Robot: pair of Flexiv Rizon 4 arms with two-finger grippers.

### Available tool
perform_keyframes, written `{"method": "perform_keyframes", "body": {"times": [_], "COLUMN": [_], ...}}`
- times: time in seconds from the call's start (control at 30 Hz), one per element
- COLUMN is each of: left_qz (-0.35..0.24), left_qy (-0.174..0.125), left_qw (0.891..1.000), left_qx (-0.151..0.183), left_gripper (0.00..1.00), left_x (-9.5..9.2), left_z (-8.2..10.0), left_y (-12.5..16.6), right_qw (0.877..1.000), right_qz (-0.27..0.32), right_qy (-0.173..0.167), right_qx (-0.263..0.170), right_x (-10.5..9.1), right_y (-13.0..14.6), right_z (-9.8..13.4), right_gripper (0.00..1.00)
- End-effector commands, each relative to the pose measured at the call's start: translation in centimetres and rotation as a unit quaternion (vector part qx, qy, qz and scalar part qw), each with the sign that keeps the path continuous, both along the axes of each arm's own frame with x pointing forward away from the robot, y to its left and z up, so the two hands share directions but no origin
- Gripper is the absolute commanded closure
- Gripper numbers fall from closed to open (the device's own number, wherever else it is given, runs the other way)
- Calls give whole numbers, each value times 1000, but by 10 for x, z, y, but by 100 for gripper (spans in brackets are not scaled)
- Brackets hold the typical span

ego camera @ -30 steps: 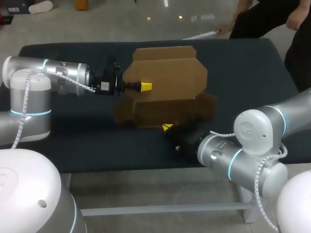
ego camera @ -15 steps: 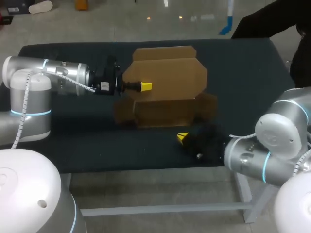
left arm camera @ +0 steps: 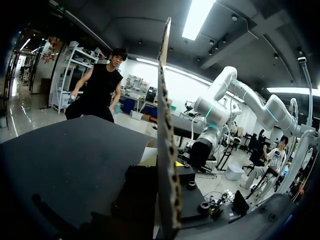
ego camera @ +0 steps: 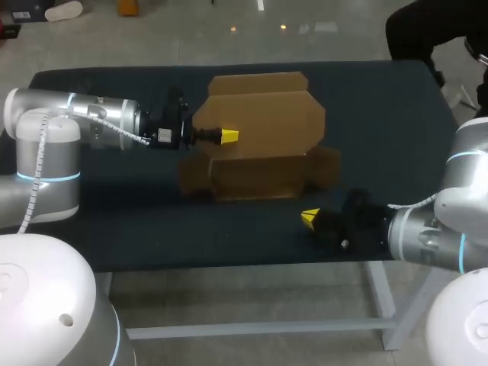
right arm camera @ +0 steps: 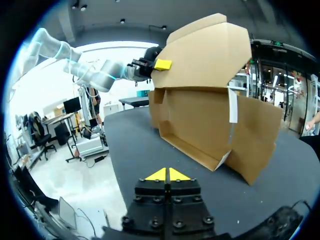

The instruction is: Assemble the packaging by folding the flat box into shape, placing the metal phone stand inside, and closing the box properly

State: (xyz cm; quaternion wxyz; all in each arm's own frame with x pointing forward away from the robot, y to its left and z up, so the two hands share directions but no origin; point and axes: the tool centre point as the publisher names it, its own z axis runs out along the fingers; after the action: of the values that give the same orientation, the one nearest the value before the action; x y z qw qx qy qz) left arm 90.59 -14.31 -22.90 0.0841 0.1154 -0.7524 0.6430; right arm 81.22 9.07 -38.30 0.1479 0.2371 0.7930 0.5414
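Two fingers of the left gripper (ego camera: 227,136) clamp the upright back panel of the cardboard box (ego camera: 263,171). The right gripper (right arm camera: 167,175), tips together and empty, has the box ahead of it, untouched. Pushing a side wall up with it probably calls for a steady left hold.

- box (ego camera: 259,174) interior is being seen below its raised panel in the head view
- lid panel (left arm camera: 164,140) is being seen edge-on only in the left wrist view, both faces being hidden
- right arm (ego camera: 438,229) is being cut off at the head view's edge
- table (left arm camera: 60,165) by the panel's foot is being lost in shadow
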Motion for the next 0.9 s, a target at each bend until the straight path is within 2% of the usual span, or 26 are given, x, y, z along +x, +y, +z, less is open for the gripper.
{"method": "perform_keyframes", "body": {"times": [0.03,0.37,0.43,0.63,0.77,0.9], "left_qz": [-1,-1,-1,-1,-1,-1], "left_qy": [0,0,0,0,0,0], "left_qw": [1000,1000,1000,1000,1000,1000], "left_qx": [0,0,0,0,0,0], "left_gripper": [100,100,100,100,100,100], "left_x": [0,0,0,0,0,0], "left_z": [-3,-3,-3,-3,-3,-3], "left_y": [0,0,0,0,0,0], "right_qw": [999,999,999,999,1000,1000], "right_qz": [33,39,37,40,24,17], "right_qy": [8,7,6,-3,-2,-6], "right_qx": [9,14,4,-12,-9,-9], "right_x": [-5,-8,-10,-15,-13,-11], "right_y": [-22,-49,-54,-73,-86,-94], "right_z": [8,12,13,19,19,19], "right_gripper": [100,100,91,83,65,56]}}
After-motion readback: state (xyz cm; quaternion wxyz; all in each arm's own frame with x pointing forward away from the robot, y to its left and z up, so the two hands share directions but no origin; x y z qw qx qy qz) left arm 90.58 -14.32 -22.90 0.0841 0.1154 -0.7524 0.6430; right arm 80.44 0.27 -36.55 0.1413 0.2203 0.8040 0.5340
